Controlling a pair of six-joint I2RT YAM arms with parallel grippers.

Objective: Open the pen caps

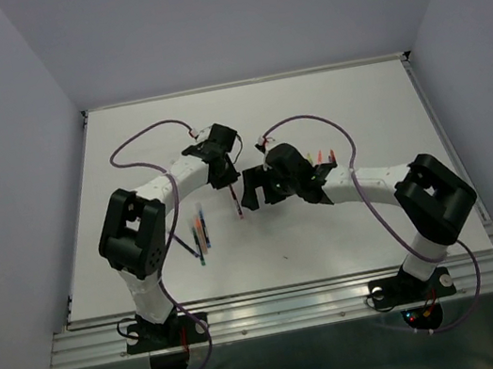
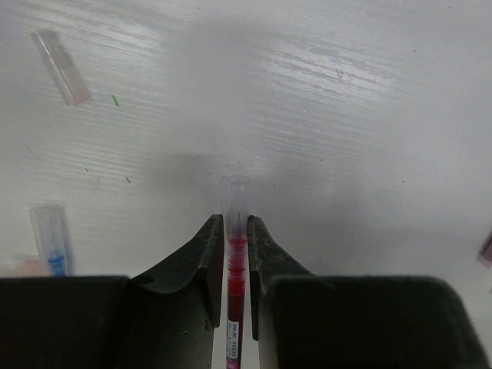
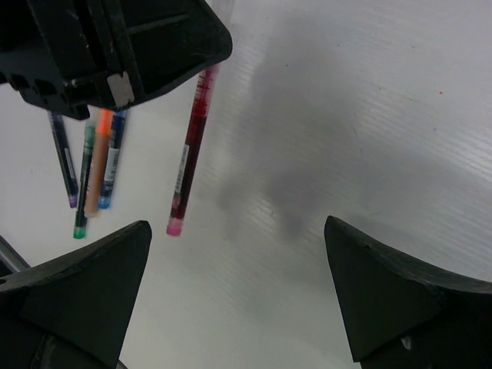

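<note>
One red pen (image 2: 235,269) sits clamped in my left pincer (image 2: 234,231), cap (image 2: 235,196) projecting. Right pincer (image 3: 237,224): wide open. Next: close it on the pen's body, then let go with the left.

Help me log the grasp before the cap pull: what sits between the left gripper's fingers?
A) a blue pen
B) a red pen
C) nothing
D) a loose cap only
B: in the left wrist view the left gripper is closed on a red pen, whose clear end pokes out past the fingertips.
</note>
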